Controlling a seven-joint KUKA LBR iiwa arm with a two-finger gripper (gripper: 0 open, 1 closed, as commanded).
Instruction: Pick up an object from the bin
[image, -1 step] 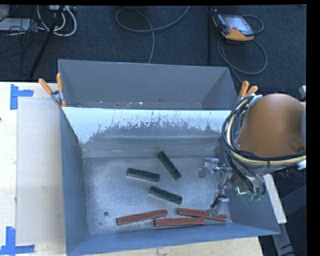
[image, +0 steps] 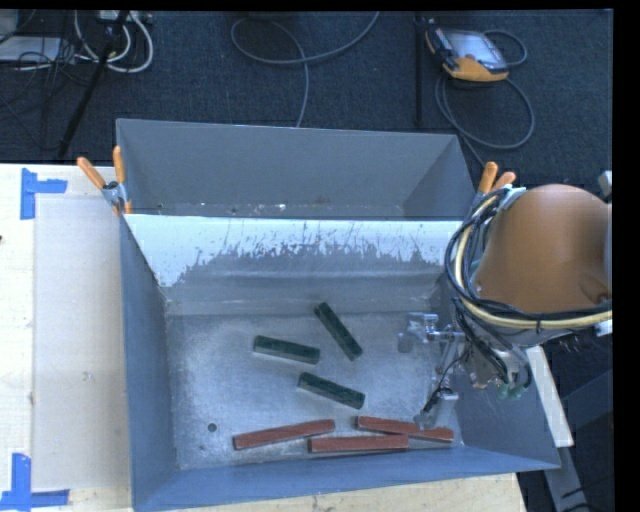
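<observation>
My gripper (image: 429, 363) hangs at the bin's right side, just above the floor, open with nothing between its fingers. One fingertip (image: 436, 399) stands close above the right end of a reddish-brown bar (image: 404, 429) lying along the front wall. The other fingertip (image: 418, 327) is farther back. A second brown bar (image: 357, 444) lies just in front of the first. A dark green block (image: 330, 390) rests left of the gripper, and another green block (image: 337, 331) lies tilted toward the back.
A third green block (image: 286, 349) lies mid-bin and a third brown bar (image: 283, 434) sits at the front left. The arm with its orange cover and cables overhangs the bin's right rim.
</observation>
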